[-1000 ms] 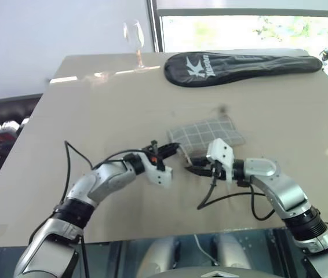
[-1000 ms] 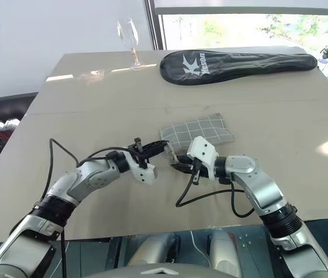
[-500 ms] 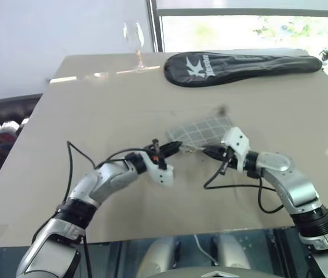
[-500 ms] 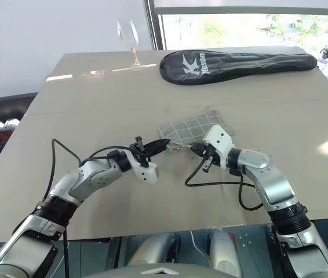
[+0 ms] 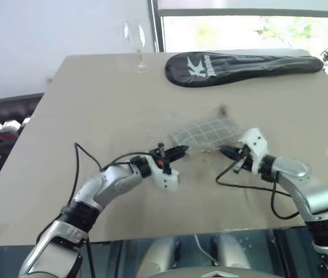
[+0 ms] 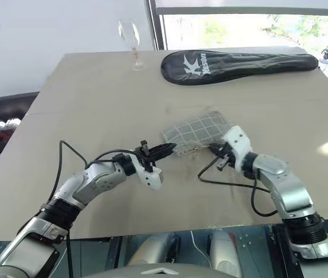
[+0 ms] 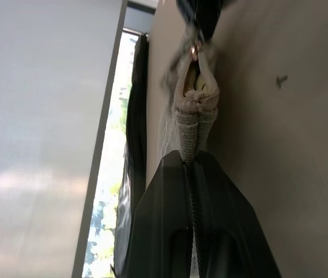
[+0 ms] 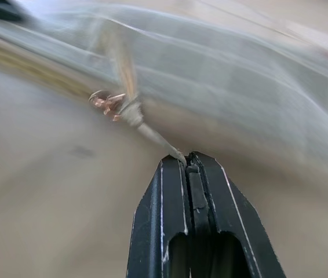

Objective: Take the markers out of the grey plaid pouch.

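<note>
White lettering stands on the long black racket cover [image 6: 239,62] at the far edge of the counter [image 6: 94,104]: a large stylised "K" followed by smaller letters too small to read with confidence. Nothing else carries readable text.

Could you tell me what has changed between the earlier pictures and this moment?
The right end effector, shut on the zipper pull, has swung out to the robot's right, drawing it along the grey plaid pouch. The left end effector stays clamped on the pouch's corner, in place. The wine glass and black racket cover have not moved.
</note>
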Controlling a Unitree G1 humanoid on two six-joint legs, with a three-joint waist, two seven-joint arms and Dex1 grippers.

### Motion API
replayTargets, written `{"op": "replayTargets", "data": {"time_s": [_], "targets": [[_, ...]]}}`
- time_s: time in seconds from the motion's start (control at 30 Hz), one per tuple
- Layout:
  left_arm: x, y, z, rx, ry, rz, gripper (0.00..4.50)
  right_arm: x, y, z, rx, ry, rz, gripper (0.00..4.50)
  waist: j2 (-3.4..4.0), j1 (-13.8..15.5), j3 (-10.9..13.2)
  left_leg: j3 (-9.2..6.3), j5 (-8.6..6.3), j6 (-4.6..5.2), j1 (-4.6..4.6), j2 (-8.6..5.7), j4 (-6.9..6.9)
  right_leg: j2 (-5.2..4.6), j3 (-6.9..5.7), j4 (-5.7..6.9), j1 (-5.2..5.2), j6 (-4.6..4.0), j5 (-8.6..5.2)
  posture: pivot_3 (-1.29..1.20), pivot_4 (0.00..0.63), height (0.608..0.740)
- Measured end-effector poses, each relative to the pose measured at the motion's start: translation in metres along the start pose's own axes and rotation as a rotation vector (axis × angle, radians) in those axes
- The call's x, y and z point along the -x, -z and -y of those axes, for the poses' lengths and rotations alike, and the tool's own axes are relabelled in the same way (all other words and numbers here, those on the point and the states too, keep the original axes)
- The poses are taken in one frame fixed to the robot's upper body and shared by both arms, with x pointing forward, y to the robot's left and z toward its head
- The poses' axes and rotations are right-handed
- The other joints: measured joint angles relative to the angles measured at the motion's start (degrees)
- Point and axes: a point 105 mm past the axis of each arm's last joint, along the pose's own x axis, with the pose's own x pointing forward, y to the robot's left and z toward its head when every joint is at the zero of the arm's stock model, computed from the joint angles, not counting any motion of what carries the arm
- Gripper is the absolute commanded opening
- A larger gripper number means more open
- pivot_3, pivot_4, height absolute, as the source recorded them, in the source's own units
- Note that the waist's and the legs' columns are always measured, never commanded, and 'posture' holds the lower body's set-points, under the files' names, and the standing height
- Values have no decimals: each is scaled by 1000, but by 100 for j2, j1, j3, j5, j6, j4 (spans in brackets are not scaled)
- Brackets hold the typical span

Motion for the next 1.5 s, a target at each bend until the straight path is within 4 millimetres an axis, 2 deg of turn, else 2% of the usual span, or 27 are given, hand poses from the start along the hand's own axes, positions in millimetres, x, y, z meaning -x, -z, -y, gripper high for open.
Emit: {"op": "replayTargets", "data": {"time_s": [0.07,0.23,0.3,0.33,0.37,0.57,0.9,1.1,1.23,1.43,1.47,1.5], "targets": [[0,4,-1,13,-4,-24,887,1,-2,-3,0,-13,9,0,0,-9,0,-1,0,0,0,3,-2,0,1,1,1,0,0,0,150,740],[0,8,-6,29,-35,-52,3132,-3,-5,-24,-21,-101,24,0,0,-28,0,1,0,0,0,4,-1,-1,3,2,1,0,0,0,150,740],[0,8,-6,26,-34,-53,4072,-2,-4,-24,-24,-100,18,0,0,-16,0,1,0,0,0,3,0,-1,2,1,1,0,0,0,150,740],[0,8,-6,26,-34,-53,4334,-2,-3,-22,-22,-92,12,0,0,-11,0,1,0,0,0,3,0,-1,2,1,1,0,0,0,150,740],[0,9,-6,25,-34,-53,4440,-2,-2,-21,-21,-88,8,0,0,-6,0,1,0,0,0,3,0,-1,1,1,1,0,0,0,150,740],[0,9,-6,25,-37,-54,4440,0,0,-17,-25,-78,-1,0,0,-11,0,1,0,0,0,3,-1,-1,2,1,1,0,0,0,150,740],[-9,5,-1,43,-51,-41,4440,0,-23,-41,-79,-210,83,0,-1,-7,0,0,0,0,-2,3,0,-1,0,0,2,0,0,0,150,740],[-18,7,-4,34,-64,-32,4440,1,-27,-44,-91,-228,85,0,-2,-9,1,0,0,0,-1,3,0,-1,1,1,1,0,0,0,150,740],[-20,8,-5,18,-68,-28,3233,2,-26,-43,-92,-222,80,0,-2,-12,1,0,0,0,-2,3,0,-1,1,1,1,0,0,0,150,740],[-19,10,-2,14,-58,-34,226,5,-27,-37,-88,-200,78,0,-2,-9,1,0,0,0,0,3,0,-2,1,1,2,0,0,0,150,740],[-20,10,-5,6,-65,-30,39,6,-27,-36,-87,-195,80,0,-2,-3,0,1,0,0,2,3,0,-3,0,1,3,0,0,0,150,740],[-20,11,-6,3,-65,-32,39,6,-27,-35,-87,-193,81,0,-2,1,-1,0,0,0,6,3,0,-2,0,2,3,0,0,0,150,740]]}}
